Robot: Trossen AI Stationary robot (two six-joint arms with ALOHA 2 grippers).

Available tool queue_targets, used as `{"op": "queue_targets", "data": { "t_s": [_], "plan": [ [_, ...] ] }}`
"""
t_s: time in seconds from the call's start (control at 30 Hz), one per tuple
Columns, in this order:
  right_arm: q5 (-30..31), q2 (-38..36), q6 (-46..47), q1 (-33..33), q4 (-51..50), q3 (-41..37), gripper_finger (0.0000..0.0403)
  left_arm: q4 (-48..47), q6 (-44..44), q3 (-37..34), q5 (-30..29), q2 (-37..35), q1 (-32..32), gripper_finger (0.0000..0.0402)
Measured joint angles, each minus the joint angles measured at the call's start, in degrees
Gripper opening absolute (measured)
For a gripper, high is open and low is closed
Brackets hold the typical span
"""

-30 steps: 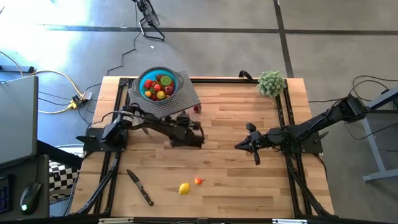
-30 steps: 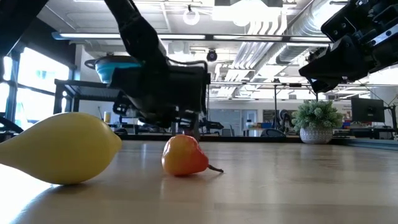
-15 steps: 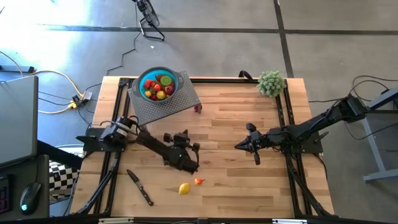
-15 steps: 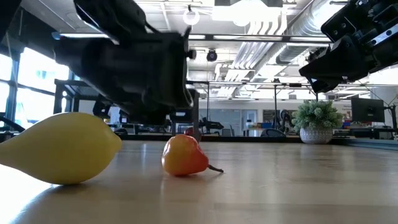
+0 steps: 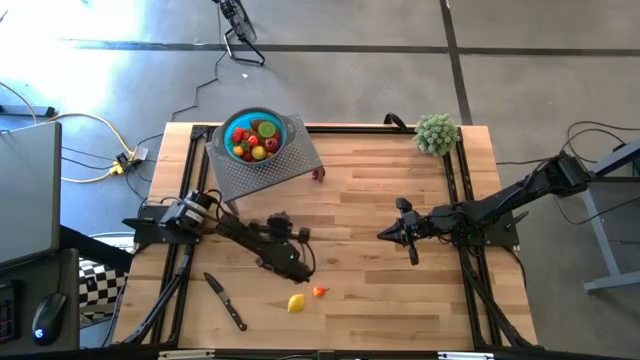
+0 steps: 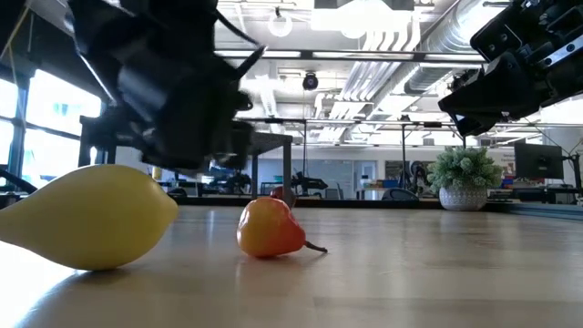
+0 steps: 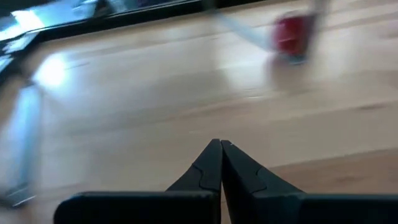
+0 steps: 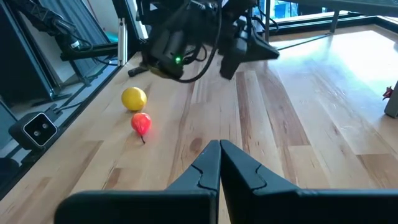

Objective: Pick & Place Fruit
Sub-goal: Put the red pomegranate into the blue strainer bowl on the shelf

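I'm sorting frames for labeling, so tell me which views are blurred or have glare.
Left wrist view: motion-smeared, the red fruit a soft blob, bright glare on the table. Low view: the near yellow lemon slightly soft. High view: sharp, sunlight washing the floor at upper left. Right wrist view: clear, some window glare.

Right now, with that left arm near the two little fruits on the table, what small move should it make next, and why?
Probably open its fingers. The left gripper is shut and empty, moving and pointing away from the yellow lemon and the small red-orange pear, both lying loose on the wooden table. It cannot grasp either while closed.
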Motion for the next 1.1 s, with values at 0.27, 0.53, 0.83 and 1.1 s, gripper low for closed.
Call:
{"op": "queue_targets", "data": {
  "t_s": [0.27, 0.53, 0.83, 1.1],
  "plan": [
    [0.0, 0.0, -0.2, 0.0, -0.1, 0.0, 0.0003, -16.3, -13.7, -1.9, 3.7, 0.0, -2.2, 0.0000],
    [0.0, 0.0, -0.2, 0.0, -0.1, 0.0, 0.0003, -17.7, -21.2, -7.8, 9.6, 0.0, -2.3, 0.0000],
    [0.1, 0.0, -0.2, 0.0, -0.1, 0.0, 0.0003, -17.8, -23.7, -13.0, 15.3, 0.1, -2.2, 0.0000],
    [0.2, 0.0, -0.2, 0.0, -0.1, 0.0, 0.0002, -17.8, -23.7, -16.5, 20.9, 0.1, -2.2, 0.0000]
  ]
}}
